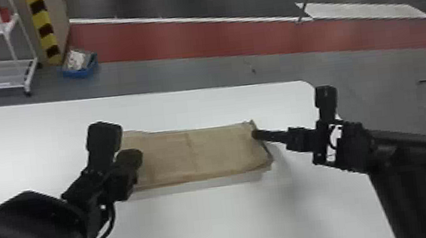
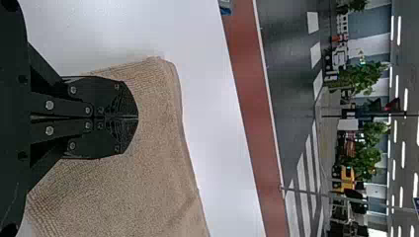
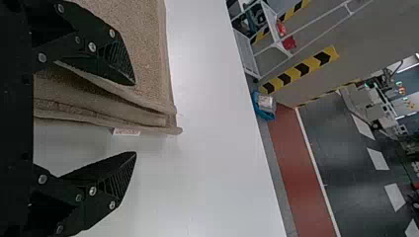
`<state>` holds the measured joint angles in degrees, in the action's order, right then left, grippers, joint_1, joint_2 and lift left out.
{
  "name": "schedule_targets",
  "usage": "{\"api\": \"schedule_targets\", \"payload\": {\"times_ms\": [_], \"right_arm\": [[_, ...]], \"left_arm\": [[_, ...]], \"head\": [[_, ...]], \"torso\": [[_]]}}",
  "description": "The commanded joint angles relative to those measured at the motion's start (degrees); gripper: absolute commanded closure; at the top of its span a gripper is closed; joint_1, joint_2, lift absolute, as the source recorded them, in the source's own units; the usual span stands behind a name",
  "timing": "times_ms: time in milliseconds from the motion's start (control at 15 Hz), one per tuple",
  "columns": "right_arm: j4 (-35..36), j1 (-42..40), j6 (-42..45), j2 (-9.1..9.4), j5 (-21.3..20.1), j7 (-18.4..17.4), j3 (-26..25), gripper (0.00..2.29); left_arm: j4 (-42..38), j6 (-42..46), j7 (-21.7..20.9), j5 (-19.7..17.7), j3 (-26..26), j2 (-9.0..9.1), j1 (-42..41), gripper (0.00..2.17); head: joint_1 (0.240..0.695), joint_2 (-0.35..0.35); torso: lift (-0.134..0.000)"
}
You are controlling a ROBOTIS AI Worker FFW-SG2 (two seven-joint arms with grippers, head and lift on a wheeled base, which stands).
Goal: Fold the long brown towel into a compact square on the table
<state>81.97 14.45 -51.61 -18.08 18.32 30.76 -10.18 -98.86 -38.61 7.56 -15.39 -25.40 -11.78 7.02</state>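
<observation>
towel [image 1: 197, 154] mid-table [image 1: 234, 216]; likely light, soft, limp. my left fingers [image 2: 106, 98] closed over its 9 o'clock end; right fingers [image 3: 117, 54] spread at 3 o'clock, where i'd pinch all layers.

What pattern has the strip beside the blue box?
The strip is striped black and yellow; best view: right wrist.

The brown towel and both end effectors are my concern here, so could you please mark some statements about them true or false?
1. The brown towel lies on the white table. True.
2. The left end effector is wide open. False: its fingers are together.
3. The right end effector is open. True.
4. The towel is already a compact square. False: it is an oblong, longer from left to right.
</observation>
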Motion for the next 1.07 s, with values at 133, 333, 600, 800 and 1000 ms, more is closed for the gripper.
{"api": "schedule_targets", "payload": {"times_ms": [133, 333, 600, 800, 1000], "right_arm": [[-2.1, 1.1, -0.4, 0.41, -2.8, 0.1, 1.9, 0.50], [-1.7, 1.5, -3.4, 0.41, -4.1, 0.0, 2.3, 0.54], [-1.5, 1.7, -4.8, 0.41, -3.9, 0.4, 2.7, 1.01], [-0.3, 1.5, -5.1, 0.50, -1.3, 1.8, 2.0, 1.34], [3.4, 0.6, -6.7, 0.68, 2.2, 1.9, 1.7, 1.39]], "left_arm": [[0.1, 0.0, 0.0, -0.1, -0.1, -0.08, -0.1, 1.97], [0.1, -0.2, 0.0, -0.1, -0.2, -0.08, -0.1, 1.97], [0.1, -0.4, 0.0, 0.4, -0.3, 0.27, 0.0, 1.97], [0.1, -2.5, 0.0, 0.2, -0.1, 0.35, 0.1, 1.97], [0.1, -2.5, 0.0, 0.2, 0.0, 0.35, 0.4, 1.97]], "head": [[0.695, -0.234], [0.695, -0.233], [0.695, -0.233], [0.695, -0.229], [0.695, -0.218]], "torso": [[-0.128], [-0.128], [-0.128], [-0.128], [-0.128]]}}
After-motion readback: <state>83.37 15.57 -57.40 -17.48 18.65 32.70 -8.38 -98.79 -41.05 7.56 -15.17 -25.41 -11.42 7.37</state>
